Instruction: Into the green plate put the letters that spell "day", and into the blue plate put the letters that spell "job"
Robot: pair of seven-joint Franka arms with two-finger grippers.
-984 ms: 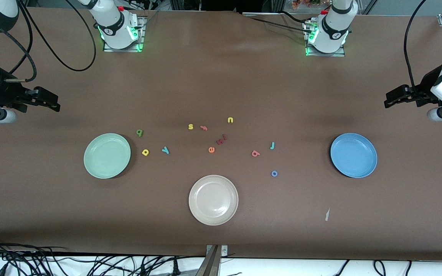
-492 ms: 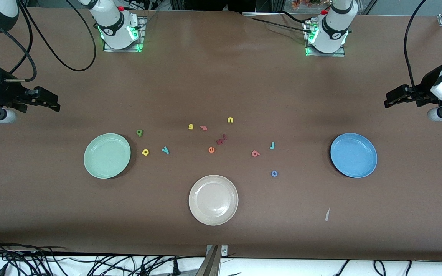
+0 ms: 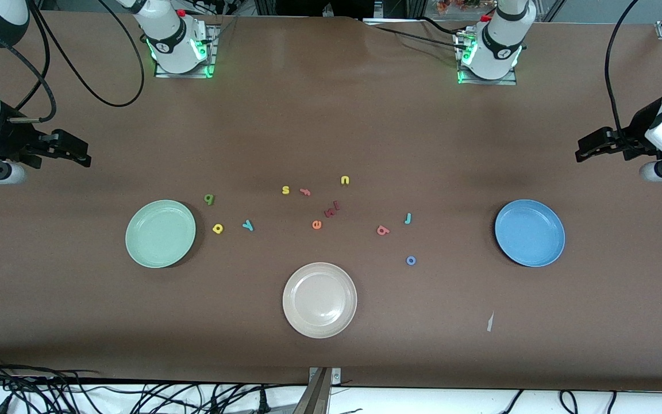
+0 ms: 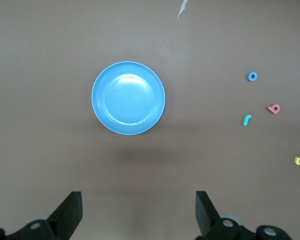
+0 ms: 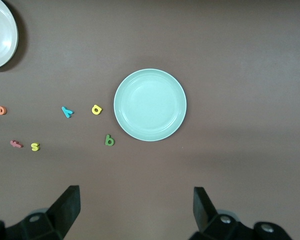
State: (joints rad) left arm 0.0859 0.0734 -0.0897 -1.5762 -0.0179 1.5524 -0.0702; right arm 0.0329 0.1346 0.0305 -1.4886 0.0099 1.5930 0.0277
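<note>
Letters for "day": green d (image 3: 209, 199), yellow a (image 3: 218, 229) and teal y (image 3: 247, 225) lie on the table just beside the green plate (image 3: 160, 233), none in it.
Letters for "job": teal j (image 3: 407, 218), red b (image 3: 383, 230) and blue o (image 3: 411, 260) lie together toward the left arm's end, well apart from the blue plate (image 3: 529, 233).
Plates: both hold nothing; a beige plate (image 3: 319, 299) sits between them, nearer the front camera.
Spare letters: yellow s (image 3: 285, 190), yellow u (image 3: 345, 180) and orange e (image 3: 316, 225) lie mid-table; leave in place.
Right gripper (image 3: 69, 150): jaws spread, holding nothing, hanging high at its own end of the table; the green plate lies ahead of the open jaws in its wrist view.
Left gripper (image 3: 595, 144): jaws spread, holding nothing, high at its own end; the blue plate lies ahead of its jaws.
Change: nothing has moved over the last second; letters, plates and both arms hold the same positions.
Meaning: sorting has not begun; all six placements remain. The d, a and y suit the right arm, the j, o and b the left.
</note>
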